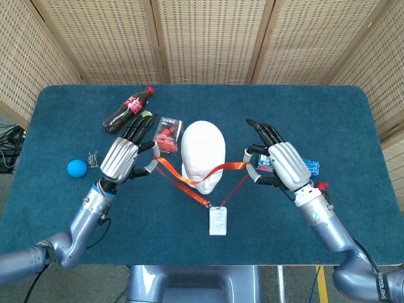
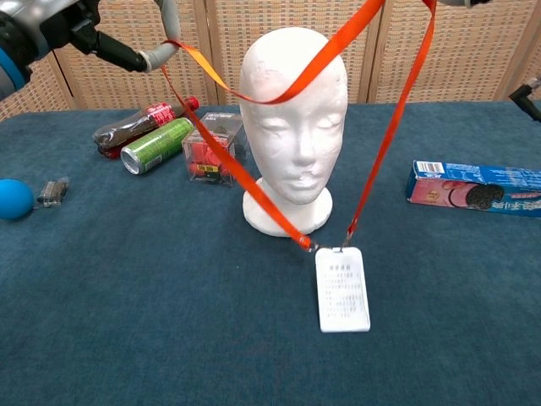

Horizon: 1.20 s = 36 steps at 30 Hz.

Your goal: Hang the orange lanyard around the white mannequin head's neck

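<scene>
The white mannequin head (image 1: 203, 156) stands upright near the middle of the desk (image 1: 265, 113), and the orange lanyard (image 2: 247, 181) hangs in the air in front of its face, its top loop draped across the forehead and its white badge (image 2: 342, 288) dangling just in front of the neck base. The left hand (image 1: 123, 157) pinches one side of the strap between thumb and finger, other fingers spread, while the right hand (image 1: 280, 161) holds the other side likewise. Toward the left edge lie a cola bottle (image 1: 127, 110), a green can (image 2: 157, 144) and a blue ball (image 1: 76, 168), with a cookie box (image 2: 475, 189) towards the right edge.
</scene>
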Available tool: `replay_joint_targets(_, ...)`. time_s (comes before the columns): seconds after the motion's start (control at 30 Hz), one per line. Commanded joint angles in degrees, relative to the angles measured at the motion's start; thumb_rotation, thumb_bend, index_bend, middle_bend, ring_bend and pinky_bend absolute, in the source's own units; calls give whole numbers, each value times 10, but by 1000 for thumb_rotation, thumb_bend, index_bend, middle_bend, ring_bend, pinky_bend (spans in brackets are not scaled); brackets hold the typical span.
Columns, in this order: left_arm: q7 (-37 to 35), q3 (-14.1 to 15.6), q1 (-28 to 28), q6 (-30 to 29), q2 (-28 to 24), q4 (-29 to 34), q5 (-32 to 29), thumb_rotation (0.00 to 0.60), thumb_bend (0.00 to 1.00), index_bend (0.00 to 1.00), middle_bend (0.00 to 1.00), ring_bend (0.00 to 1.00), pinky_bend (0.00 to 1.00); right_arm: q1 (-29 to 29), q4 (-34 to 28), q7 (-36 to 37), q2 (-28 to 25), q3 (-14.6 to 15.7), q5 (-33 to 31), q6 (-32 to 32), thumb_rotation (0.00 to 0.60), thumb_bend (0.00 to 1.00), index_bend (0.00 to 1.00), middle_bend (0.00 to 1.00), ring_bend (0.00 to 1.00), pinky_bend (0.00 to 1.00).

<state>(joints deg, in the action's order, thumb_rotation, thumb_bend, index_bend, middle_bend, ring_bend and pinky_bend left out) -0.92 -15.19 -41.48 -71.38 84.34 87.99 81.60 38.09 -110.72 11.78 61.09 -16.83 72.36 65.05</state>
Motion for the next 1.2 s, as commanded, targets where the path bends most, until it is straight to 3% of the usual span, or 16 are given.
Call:
replay_joint_targets(0.03,44,-46,-22,55,-23,37,-88,600,499,704,0,0,0,25,-25,21,-22,-57,-111,-40,600,688,728,13,0,0)
replay_joint_targets(0.37,82,-93,-52,96,-20,18,-210,600,498,710,0,0,0,58,13,67,-31,-113,-276,-113,600,687,729,17,0,0)
replay_joint_targets(0.63,111,-105,-90,154,4,-47,-317,600,500,664,0,0,0,128,137,10,21,-94,-413,-175,600,685,728,17,0,0)
replay_joint_targets(0.77,105,-104,-101,172,16,-80,-330,600,498,623,0,0,0,147,183,-8,46,-86,-439,-190,600,685,727,17,0,0)
replay_joint_targets(0.83,98,-99,-109,186,27,-108,-330,600,477,508,0,0,0,159,220,-21,64,-77,-451,-203,600,685,721,17,0,0)
replay_joint_targets(0.87,95,-97,-110,190,30,-116,-329,600,394,335,0,0,0,161,229,-23,69,-76,-453,-206,600,680,704,17,0,0)
replay_joint_targets(0.9,89,-95,-112,197,34,-127,-327,600,250,164,0,0,0,164,242,-25,76,-75,-454,-209,600,647,651,17,0,0)
replay_joint_targets(0.97,80,-88,-117,211,43,-152,-322,600,36,1,0,0,0,171,273,-39,91,-63,-444,-219,600,559,527,12,0,0)
replay_joint_targets(1.0,65,-89,-118,215,51,-164,-320,600,0,0,0,0,0,173,294,-47,103,-57,-433,-214,600,450,394,7,0,0)
replay_joint_targets(1.07,41,-92,-118,215,62,-181,-309,600,0,0,0,0,0,173,319,-46,121,-56,-417,-206,600,285,225,0,0,0)
replay_joint_targets(1.2,16,-90,-119,209,73,-204,-284,600,0,0,0,0,0,171,341,-41,135,-60,-406,-206,600,53,121,0,0,0)
